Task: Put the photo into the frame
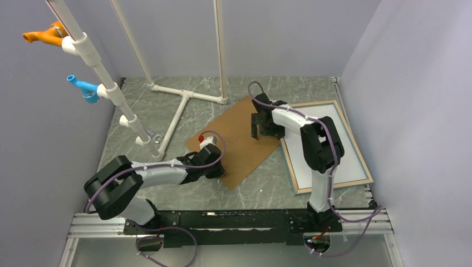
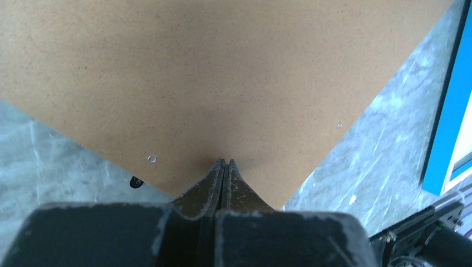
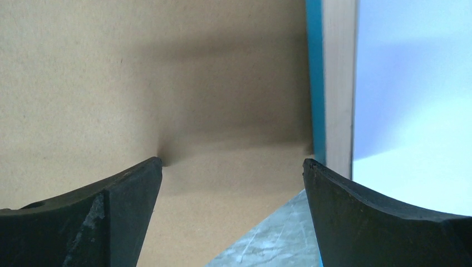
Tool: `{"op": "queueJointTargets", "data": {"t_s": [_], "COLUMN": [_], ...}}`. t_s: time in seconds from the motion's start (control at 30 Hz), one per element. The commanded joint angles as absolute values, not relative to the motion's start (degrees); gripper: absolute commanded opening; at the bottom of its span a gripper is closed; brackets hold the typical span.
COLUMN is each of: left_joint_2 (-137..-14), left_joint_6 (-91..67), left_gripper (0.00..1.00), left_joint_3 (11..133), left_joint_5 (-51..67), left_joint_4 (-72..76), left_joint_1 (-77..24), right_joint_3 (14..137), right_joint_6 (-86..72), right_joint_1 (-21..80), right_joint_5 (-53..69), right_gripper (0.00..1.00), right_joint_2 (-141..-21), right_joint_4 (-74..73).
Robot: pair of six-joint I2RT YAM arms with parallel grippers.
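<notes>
The frame [image 1: 334,186] lies flat at the right of the table, light wood face up, its blue side edge showing in the left wrist view [image 2: 448,122] and the right wrist view [image 3: 314,83]. A plain white sheet [image 1: 350,158] fills it; no printed side shows, so I cannot tell that it is the photo. The brown backing board [image 1: 239,139] lies in the middle, its right corner against the frame. My left gripper [image 1: 220,169] is shut, its tips [image 2: 225,162] over the board's near corner. My right gripper [image 1: 260,132] is open and empty above the board's right edge [image 3: 232,162].
A white PVC pipe stand [image 1: 183,103] with orange [image 1: 44,36] and blue [image 1: 83,88] fittings stands at the back left. Grey walls close in both sides. An aluminium rail [image 1: 234,222] runs along the near edge. A small metal eyelet [image 2: 152,158] sits in the board.
</notes>
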State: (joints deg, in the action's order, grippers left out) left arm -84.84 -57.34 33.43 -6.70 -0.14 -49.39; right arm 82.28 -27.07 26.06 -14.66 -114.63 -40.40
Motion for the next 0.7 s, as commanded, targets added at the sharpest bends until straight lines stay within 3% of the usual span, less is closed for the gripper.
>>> {"op": "queueJointTargets", "data": {"t_s": [0.0, 0.3, 0.4, 0.5, 0.67], "left_joint_2": [-86.9, -75.7, -70.3, -66.2, -62.7], "left_joint_6": [-55.8, -55.2, -53.9, -52.2, -49.8], "left_gripper": [0.00, 0.00, 0.05, 0.18, 0.54], "left_joint_3": [28.7, 33.4, 34.9, 37.3, 40.4], "left_joint_5": [-0.6, -0.1, 0.6, 0.5, 0.2], "left_joint_4": [-25.4, -29.1, -29.8, -31.2, -32.5], "left_joint_1": [-53.7, -57.7, -57.7, -57.7, -56.2], "right_joint_3": [79.0, 74.6, 71.1, 68.5, 65.5], "right_joint_6": [-26.1, -28.7, -29.8, -30.4, -32.1], "right_joint_1": [30.2, 37.4, 39.1, 41.2, 44.5], "right_joint_5": [-9.1, -4.6, -1.4, -0.6, 1.5], "right_gripper": [1.00, 1.00, 0.99, 0.99, 0.99], "right_joint_2": [-111.8, -114.0, -113.3, -113.3, -113.4], "right_joint_4": [-40.2, -37.3, -35.0, -34.3, -33.1]}}
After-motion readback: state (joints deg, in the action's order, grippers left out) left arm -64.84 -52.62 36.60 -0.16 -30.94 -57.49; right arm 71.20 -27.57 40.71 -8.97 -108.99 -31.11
